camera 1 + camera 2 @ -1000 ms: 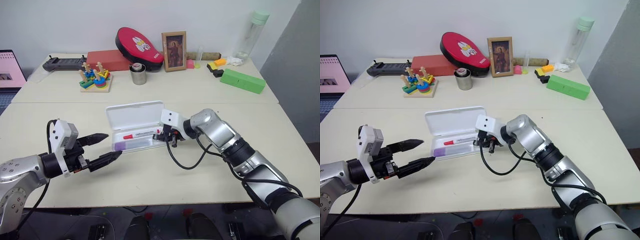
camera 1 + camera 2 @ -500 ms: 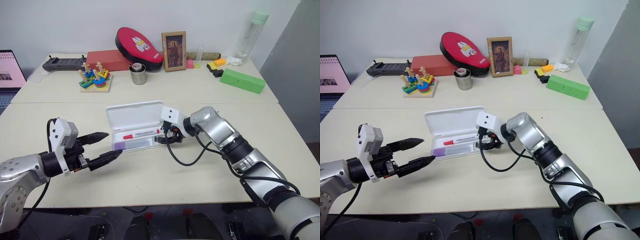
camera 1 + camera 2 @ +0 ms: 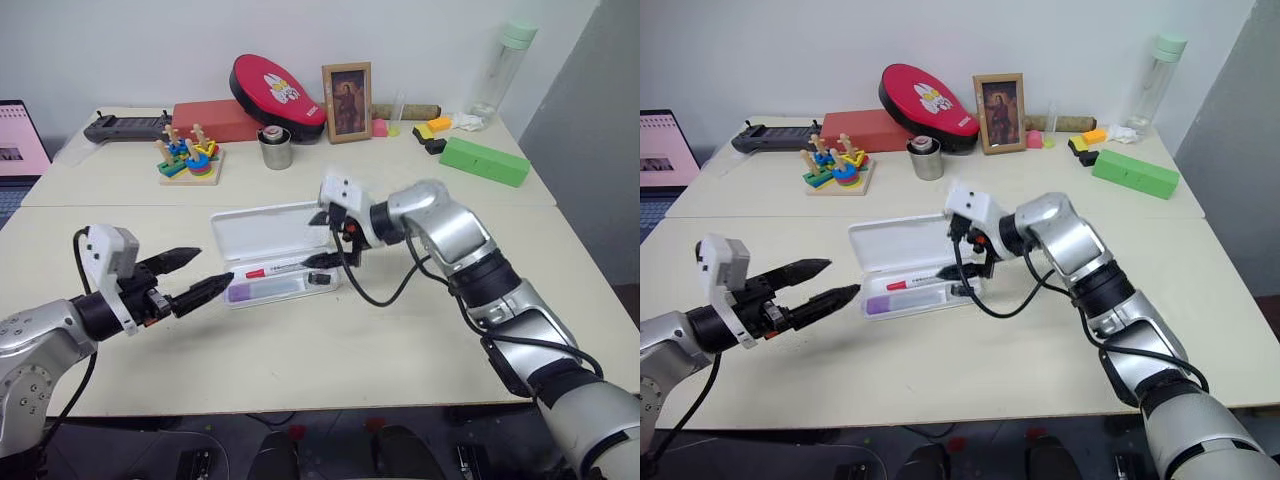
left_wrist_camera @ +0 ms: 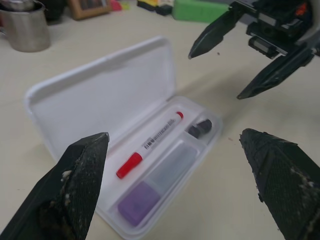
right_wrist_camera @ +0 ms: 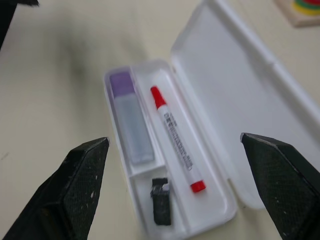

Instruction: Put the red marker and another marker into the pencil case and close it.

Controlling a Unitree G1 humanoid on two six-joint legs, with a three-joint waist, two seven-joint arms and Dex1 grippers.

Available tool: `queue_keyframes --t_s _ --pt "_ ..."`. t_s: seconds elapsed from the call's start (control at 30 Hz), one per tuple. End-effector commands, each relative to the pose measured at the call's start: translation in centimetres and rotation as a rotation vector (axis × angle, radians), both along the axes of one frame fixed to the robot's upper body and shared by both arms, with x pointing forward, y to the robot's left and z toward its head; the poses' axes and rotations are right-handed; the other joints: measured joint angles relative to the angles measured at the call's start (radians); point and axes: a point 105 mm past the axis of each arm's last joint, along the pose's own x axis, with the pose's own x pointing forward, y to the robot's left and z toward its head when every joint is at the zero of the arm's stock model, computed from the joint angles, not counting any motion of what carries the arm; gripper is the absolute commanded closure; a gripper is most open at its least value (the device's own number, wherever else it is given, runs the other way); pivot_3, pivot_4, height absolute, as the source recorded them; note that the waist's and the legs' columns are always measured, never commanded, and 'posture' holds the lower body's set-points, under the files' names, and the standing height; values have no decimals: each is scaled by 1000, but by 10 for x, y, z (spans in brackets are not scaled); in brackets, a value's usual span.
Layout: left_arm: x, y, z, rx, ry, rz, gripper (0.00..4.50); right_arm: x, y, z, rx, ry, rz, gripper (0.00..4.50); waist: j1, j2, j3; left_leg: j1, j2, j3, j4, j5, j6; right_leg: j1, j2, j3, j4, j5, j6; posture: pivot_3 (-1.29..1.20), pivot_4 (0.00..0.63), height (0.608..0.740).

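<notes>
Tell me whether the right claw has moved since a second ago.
Yes. The right claw has risen and opened: earlier it sat low at the pencil case's right end, and now it hovers above that end, with the red marker left lying inside.

Cream table (image 3: 300,350), two tops pushed together, with clutter along my far edge.
Near the middle I see the pencil case (image 3: 270,250) lying open. Along the back: a stacking toy (image 3: 190,158), a metal cup (image 3: 277,148), a red block (image 3: 215,119), a framed picture (image 3: 348,102), a green block (image 3: 486,161) and a clear bottle (image 3: 503,70).
</notes>
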Motion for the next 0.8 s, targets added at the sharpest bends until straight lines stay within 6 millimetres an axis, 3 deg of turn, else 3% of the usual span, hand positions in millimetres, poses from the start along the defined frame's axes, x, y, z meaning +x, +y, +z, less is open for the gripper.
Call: queue_keyframes --t_s 0.03,0.13,0.27,0.77,0.8 --pt "1 15 23 -56 -84 71 0 17 11 52 157 -42 -68 44 -3 0 0 0 0 0 0 0 0 0 0 0 0 0 0 0 150 740" --pt "3 22 32 -92 -115 105 0 43 13 61 188 -58 -209 44 -7 0 0 1 0 -1 0 0 0 0 0 0 1 0 0 0 150 740" --pt "5 25 34 -114 -128 121 0 68 15 59 202 -86 -334 1007 -6 -1 -1 2 0 0 0 0 0 -1 0 0 -1 0 0 0 150 740" --pt "3 25 30 -126 -131 124 0 85 22 34 132 -180 -422 4489 -11 0 0 0 0 0 -1 0 0 -1 0 0 0 1 -3 0 150 740" --pt "3 24 29 -125 -130 123 0 85 22 30 120 -184 -421 4489 -11 0 0 0 0 0 -1 0 0 -1 0 0 0 1 -3 0 150 740"
